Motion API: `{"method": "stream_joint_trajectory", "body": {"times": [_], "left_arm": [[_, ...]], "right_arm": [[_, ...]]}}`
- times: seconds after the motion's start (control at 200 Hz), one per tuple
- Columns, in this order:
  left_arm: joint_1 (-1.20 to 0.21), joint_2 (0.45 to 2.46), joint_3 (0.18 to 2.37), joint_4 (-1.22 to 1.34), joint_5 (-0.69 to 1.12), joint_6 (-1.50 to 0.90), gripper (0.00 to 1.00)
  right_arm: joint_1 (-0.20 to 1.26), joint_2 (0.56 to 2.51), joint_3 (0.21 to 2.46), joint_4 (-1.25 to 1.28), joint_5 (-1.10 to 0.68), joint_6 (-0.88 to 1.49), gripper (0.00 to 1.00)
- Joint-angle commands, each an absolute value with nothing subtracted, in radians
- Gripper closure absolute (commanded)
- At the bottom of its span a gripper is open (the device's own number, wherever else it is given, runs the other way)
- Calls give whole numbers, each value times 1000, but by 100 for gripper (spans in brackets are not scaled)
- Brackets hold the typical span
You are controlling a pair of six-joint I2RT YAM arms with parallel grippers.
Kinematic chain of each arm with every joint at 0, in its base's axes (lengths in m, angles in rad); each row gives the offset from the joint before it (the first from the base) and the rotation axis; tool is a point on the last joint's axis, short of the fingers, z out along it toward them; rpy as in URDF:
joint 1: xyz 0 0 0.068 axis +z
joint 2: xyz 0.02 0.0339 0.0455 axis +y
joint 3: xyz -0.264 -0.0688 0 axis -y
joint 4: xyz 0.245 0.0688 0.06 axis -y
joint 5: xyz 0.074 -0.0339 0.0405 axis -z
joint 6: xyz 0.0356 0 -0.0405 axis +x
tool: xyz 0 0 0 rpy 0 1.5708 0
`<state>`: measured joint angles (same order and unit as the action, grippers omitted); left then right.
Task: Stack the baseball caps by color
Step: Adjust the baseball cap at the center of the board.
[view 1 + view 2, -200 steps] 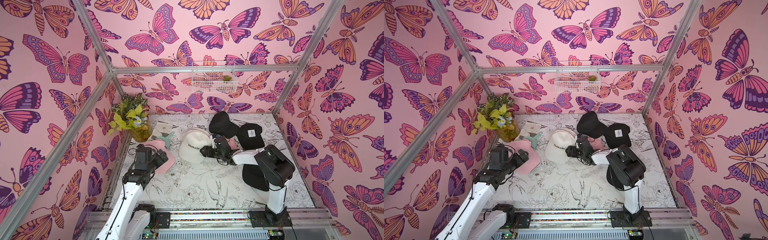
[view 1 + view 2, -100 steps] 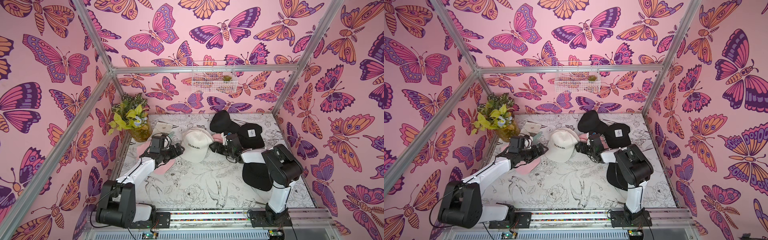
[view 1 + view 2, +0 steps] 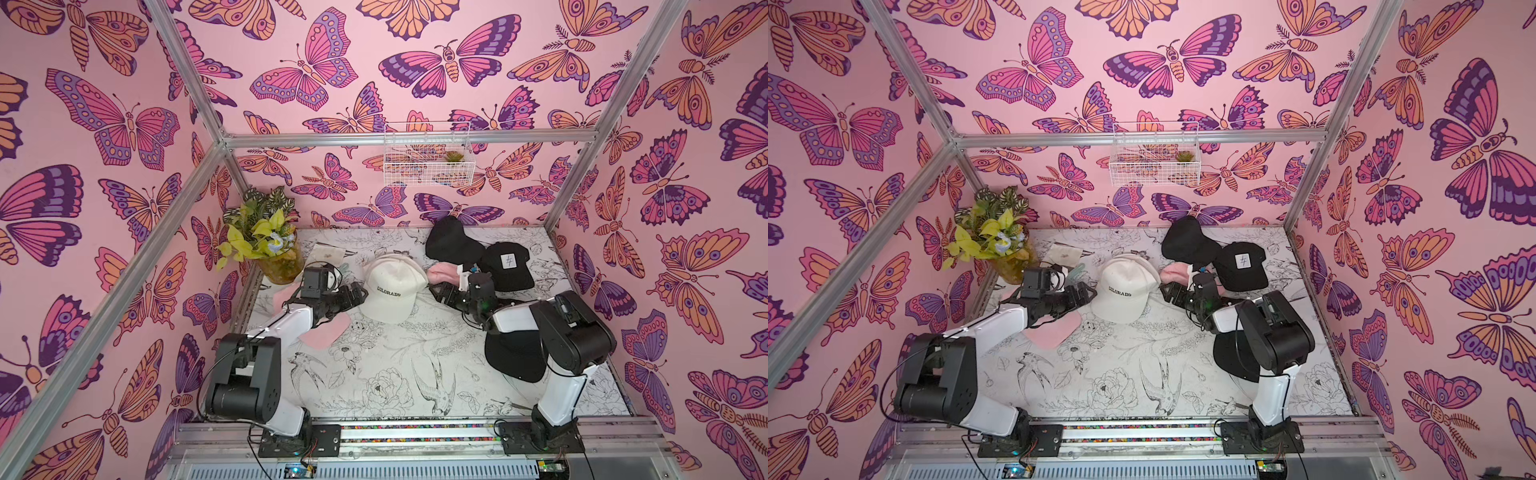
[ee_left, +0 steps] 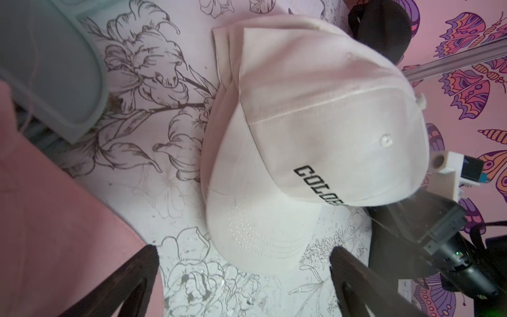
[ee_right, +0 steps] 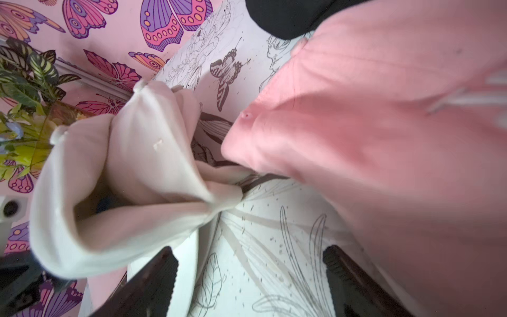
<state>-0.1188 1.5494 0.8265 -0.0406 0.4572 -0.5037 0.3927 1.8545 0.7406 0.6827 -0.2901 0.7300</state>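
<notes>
cream cap stack sits mid-desk, "COLORADO" cap on top, brim pointing toward the robot bases. left claw is wide open and empty, just beside the stack's left edge. In the left wrist view the brim sits just ahead of its fingers. right claw has jaws apart, nothing in them, on the stack's other side, beside a pink cap. second pink cap lies partly under the left arm. black cap is by the back wall, patch cap touching it, third black cap under the right arm.
</notes>
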Motion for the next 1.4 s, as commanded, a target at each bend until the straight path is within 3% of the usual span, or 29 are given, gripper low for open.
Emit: {"method": "stream_joint_trajectory", "body": {"times": [0.0,0.19,0.441,0.921,1.121,1.397], "left_arm": [[-109,1603,862,-7,542,-428,0],[-111,1659,857,88,620,-386,2],[-109,1765,923,66,520,-422,26],[-109,1980,1155,44,539,-479,46],[-109,2078,1295,-41,483,-470,51],[-88,2167,1430,-122,417,-460,47]], "right_arm": [[432,1833,706,794,-322,696,14],[541,1893,743,777,-236,649,19],[573,2023,900,754,-186,744,23],[573,2227,1284,508,-188,756,27],[574,2306,1441,411,-199,787,28],[578,2405,1592,356,-168,830,28]]}}
